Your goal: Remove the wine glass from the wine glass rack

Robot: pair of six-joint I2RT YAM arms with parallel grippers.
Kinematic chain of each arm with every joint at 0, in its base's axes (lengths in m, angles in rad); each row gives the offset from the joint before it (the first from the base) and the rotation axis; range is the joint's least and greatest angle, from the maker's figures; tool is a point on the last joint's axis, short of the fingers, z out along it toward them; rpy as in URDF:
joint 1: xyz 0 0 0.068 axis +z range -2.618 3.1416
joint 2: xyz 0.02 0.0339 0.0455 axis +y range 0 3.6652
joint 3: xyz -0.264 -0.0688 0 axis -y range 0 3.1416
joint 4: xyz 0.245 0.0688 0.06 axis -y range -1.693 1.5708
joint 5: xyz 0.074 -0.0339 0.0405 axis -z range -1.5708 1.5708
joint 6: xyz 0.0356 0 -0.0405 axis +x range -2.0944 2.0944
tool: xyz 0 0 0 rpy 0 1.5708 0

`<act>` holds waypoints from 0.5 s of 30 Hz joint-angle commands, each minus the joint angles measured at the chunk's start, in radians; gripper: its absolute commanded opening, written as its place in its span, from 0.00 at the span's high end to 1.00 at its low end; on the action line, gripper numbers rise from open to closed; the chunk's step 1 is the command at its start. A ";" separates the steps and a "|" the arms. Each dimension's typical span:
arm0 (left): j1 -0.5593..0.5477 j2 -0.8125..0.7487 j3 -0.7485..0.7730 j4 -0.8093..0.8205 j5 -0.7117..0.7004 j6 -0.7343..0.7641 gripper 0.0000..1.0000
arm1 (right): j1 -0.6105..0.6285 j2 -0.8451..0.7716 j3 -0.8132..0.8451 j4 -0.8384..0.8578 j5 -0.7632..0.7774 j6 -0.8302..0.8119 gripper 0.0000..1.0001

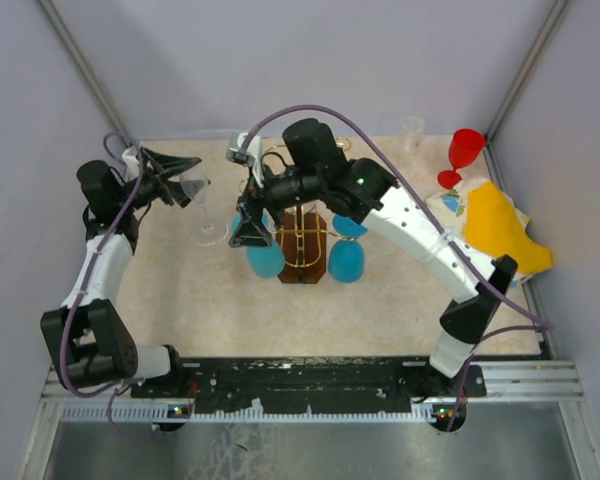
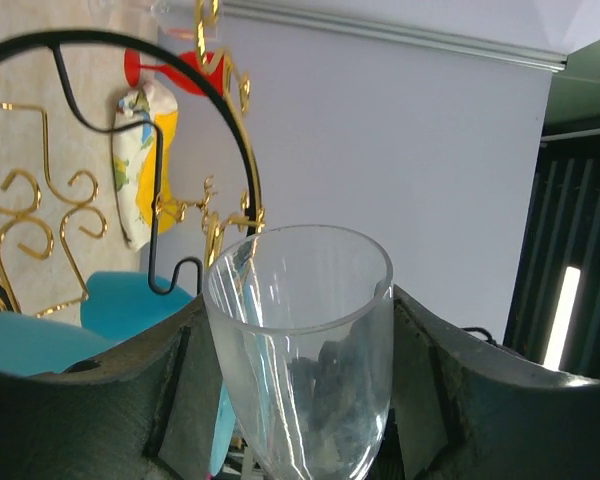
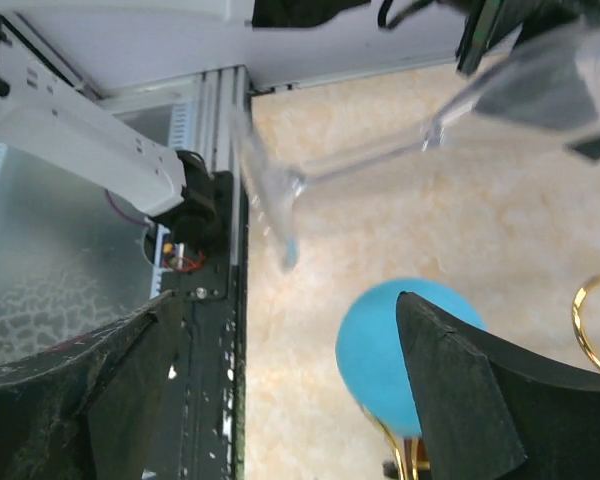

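From above, the left jaws grip the bowl of the clear wine glass (image 1: 194, 188) over the speckled beige desk (image 1: 180, 300), apart from the wine glass rack (image 1: 305, 268), a gold wire stand on a dark wooden base flanked by blue glasses (image 1: 265, 260); the right jaws stand released just beside the rack. The left wrist view shows the smooth, see-through bowl (image 2: 300, 340) pinched between both dark, rough-faced fingers (image 2: 175, 400). In the right wrist view, wide-apart fingers (image 3: 460, 400) frame a round blue glass, the clear glass blurred and tilted beyond them
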 commanded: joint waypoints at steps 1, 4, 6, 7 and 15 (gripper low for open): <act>0.049 0.056 0.123 0.150 0.032 0.029 0.80 | 0.006 -0.186 -0.058 -0.001 0.123 -0.047 0.10; 0.078 0.102 0.167 0.232 0.033 0.038 0.82 | 0.005 -0.279 -0.141 0.025 0.185 -0.056 0.05; 0.106 0.142 0.167 0.396 0.033 -0.034 0.89 | 0.005 -0.345 -0.205 0.051 0.264 -0.055 0.01; 0.122 0.169 0.177 0.498 0.041 -0.076 0.92 | 0.004 -0.378 -0.232 0.063 0.296 -0.053 0.01; 0.158 0.349 0.548 0.200 0.106 0.340 1.00 | -0.022 -0.529 -0.311 0.063 0.372 -0.049 0.01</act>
